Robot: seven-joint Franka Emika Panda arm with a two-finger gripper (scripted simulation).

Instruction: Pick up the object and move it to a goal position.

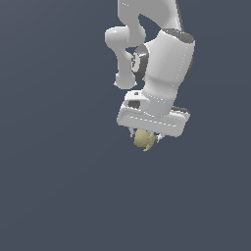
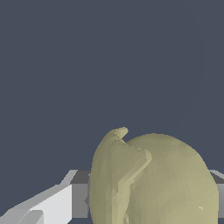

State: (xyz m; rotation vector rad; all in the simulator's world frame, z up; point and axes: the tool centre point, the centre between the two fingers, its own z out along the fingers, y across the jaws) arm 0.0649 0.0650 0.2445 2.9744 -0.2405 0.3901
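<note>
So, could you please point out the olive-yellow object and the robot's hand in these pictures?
olive-yellow object [image 1: 143, 139], exterior view, middle of its lumpy body.
olive-yellow object [image 2: 166, 183], wrist view, its rounded side.
hand [image 1: 145, 139], exterior view, midway between its fingertips.

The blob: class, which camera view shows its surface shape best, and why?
The wrist view: the blob fills the frame, showing its lumps and ridge. The exterior view shows it only small, tucked under the end effector.
</note>
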